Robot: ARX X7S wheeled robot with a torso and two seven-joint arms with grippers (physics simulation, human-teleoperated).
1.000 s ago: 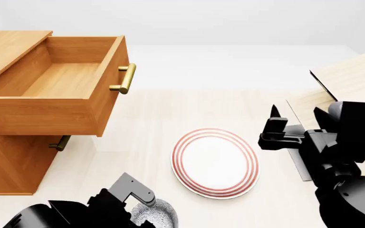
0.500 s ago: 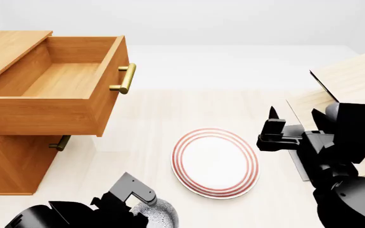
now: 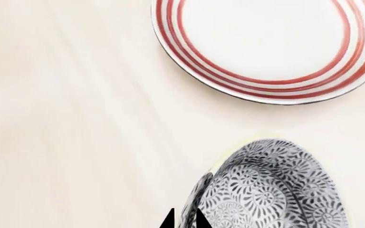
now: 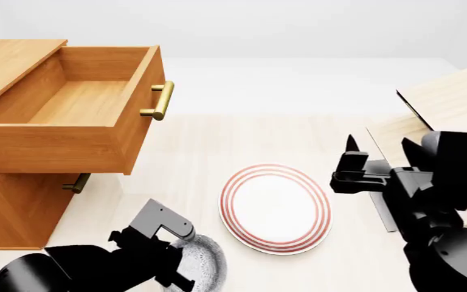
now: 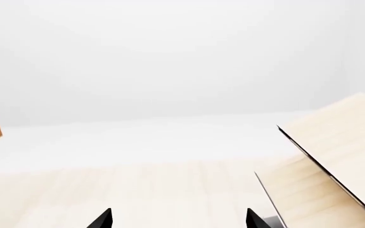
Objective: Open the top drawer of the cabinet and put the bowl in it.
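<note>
The cabinet (image 4: pixel 10 207) stands at the left of the head view, its top drawer (image 4: pixel 79 103) pulled out and empty, the brass handle (image 4: pixel 159 100) facing right. The speckled bowl (image 4: pixel 205 267) is low in the head view, partly hidden by my left arm. My left gripper (image 3: pixel 184 221) is shut on the rim of the bowl (image 3: pixel 271 190), one fingertip inside and one outside. At the right, my right gripper (image 4: pixel 377 149) hangs open with nothing in it; its tips stand wide apart in the right wrist view (image 5: pixel 177 221).
A red-ringed white plate (image 4: pixel 276 208) lies between the arms, just beyond the bowl (image 3: pixel 268 47). A pale tilted-board rack (image 4: pixel 452 103) stands at the right, close to my right arm (image 5: pixel 334 152). A lower drawer's handle (image 4: pixel 77 182) shows under the open drawer.
My left arm has risen and shifted slightly left toward the cabinet, with the bowl still in its grip. The right arm has barely moved.
</note>
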